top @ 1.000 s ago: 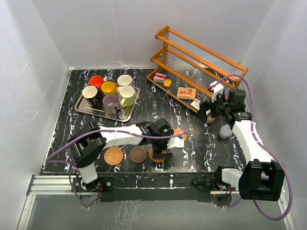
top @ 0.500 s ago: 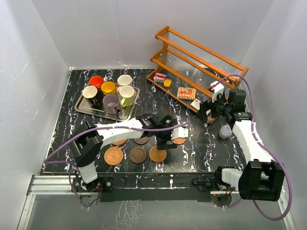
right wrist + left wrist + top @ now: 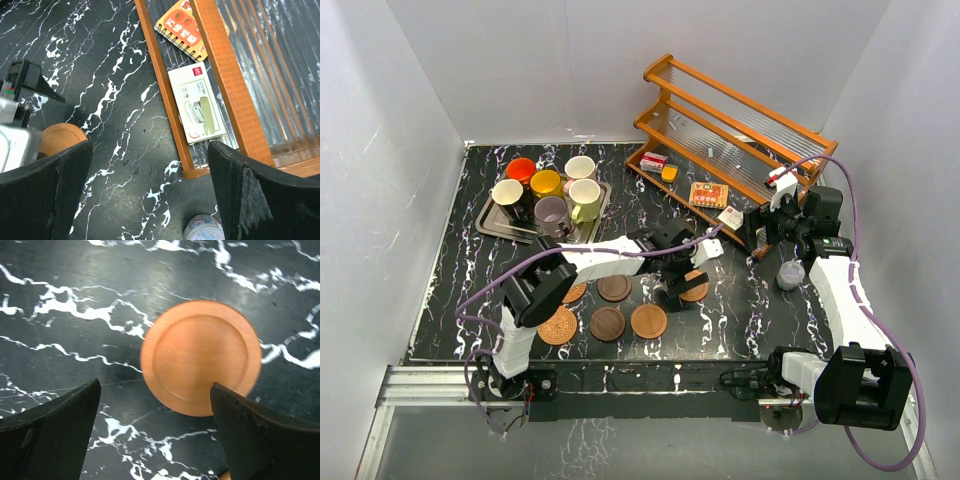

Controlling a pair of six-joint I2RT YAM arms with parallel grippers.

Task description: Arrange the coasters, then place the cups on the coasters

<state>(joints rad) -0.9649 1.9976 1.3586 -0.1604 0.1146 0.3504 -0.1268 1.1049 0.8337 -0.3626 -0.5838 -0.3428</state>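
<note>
Six coasters lie in two rows on the black marble table. In front are a woven tan one (image 3: 557,326), a dark brown one (image 3: 607,324) and an orange-brown one (image 3: 648,321). Behind are a tan one (image 3: 573,293), a dark one (image 3: 614,288) and an orange-brown one (image 3: 697,288). My left gripper (image 3: 674,290) hangs open beside that last coaster, and the left wrist view shows an orange-brown coaster (image 3: 200,357) flat under the open left gripper (image 3: 155,386). Six cups, among them orange (image 3: 521,170) and lilac (image 3: 552,213), stand on the steel tray (image 3: 492,226). My right gripper (image 3: 760,236) (image 3: 150,167) is open and empty by the rack.
A wooden rack (image 3: 740,120) fills the back right, with a notebook (image 3: 707,194) and a white box (image 3: 197,105) on its lowest shelf. A small translucent cup (image 3: 787,273) stands in front of the rack's near corner. White walls close in the table.
My left gripper has moved back and to the right, from over the front orange-brown coaster to the back-row one. The front coaster stays flat on the table. The right arm rose slightly.
</note>
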